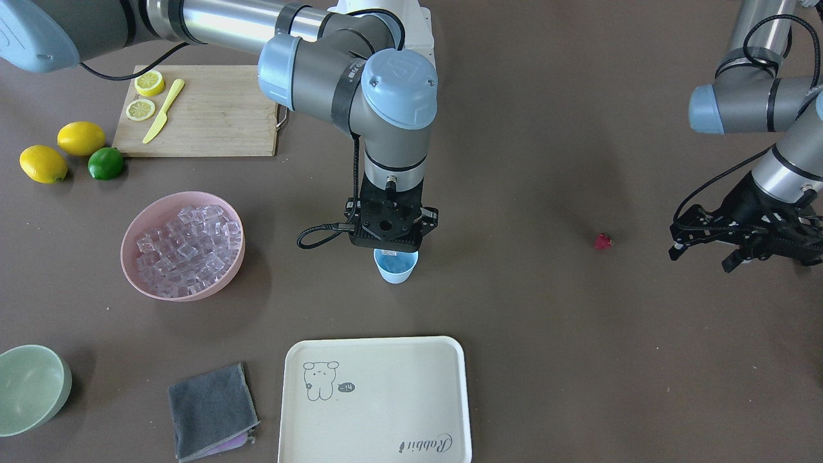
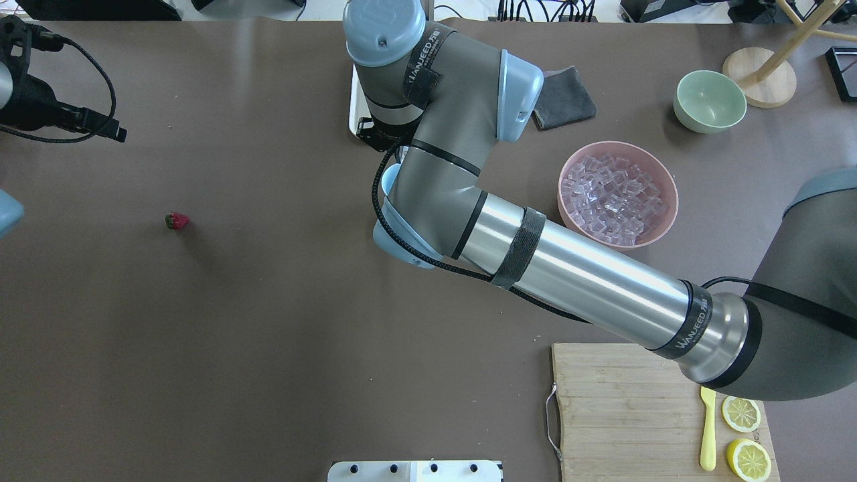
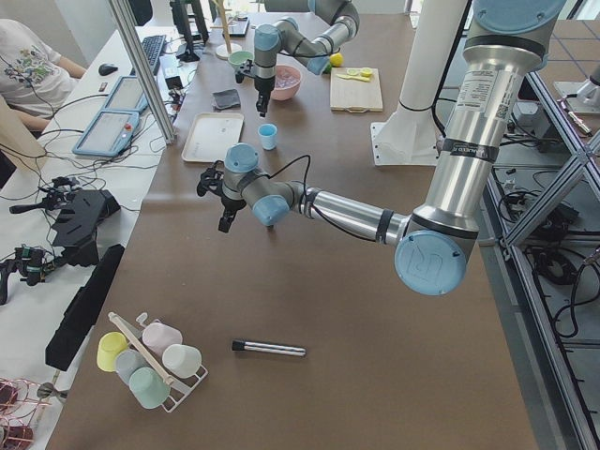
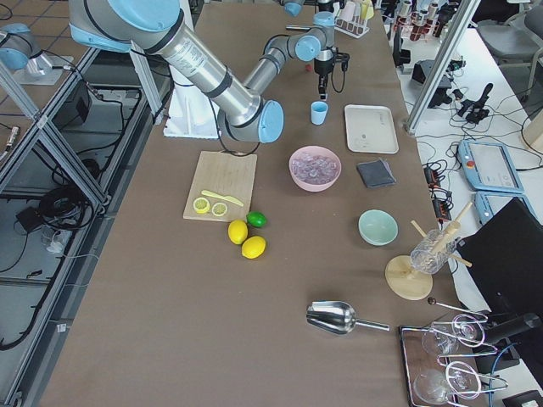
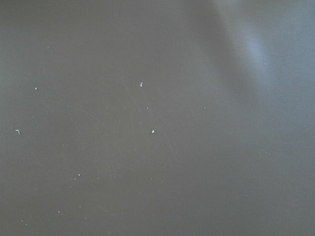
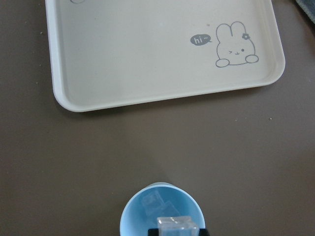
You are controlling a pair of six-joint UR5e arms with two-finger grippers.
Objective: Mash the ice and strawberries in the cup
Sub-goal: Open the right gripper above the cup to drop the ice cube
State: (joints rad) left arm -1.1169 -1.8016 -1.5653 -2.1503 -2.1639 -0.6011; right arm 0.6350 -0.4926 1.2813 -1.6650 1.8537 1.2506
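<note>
The pale-blue cup (image 1: 396, 267) stands mid-table with clear ice (image 6: 151, 201) cubes lying inside it. My right gripper (image 1: 393, 251) points straight down over the cup's mouth. In the right wrist view it (image 6: 174, 230) is shut on one ice cube (image 6: 175, 222) just above the rim. A pink bowl (image 1: 132, 231) to the side holds many more ice cubes (image 1: 188, 244). A single strawberry (image 1: 602, 241) lies on bare table far from the cup. My left gripper (image 1: 701, 257) hovers open and empty a short way beyond the strawberry; its wrist view shows only table.
A cream tray (image 1: 375, 399) lies just past the cup, with a grey cloth (image 1: 211, 410) and a pale-green bowl (image 1: 29, 386) nearby. A cutting board (image 1: 212, 109) carries lemon slices and a yellow knife; whole lemons and a lime (image 1: 105, 163) sit beside it.
</note>
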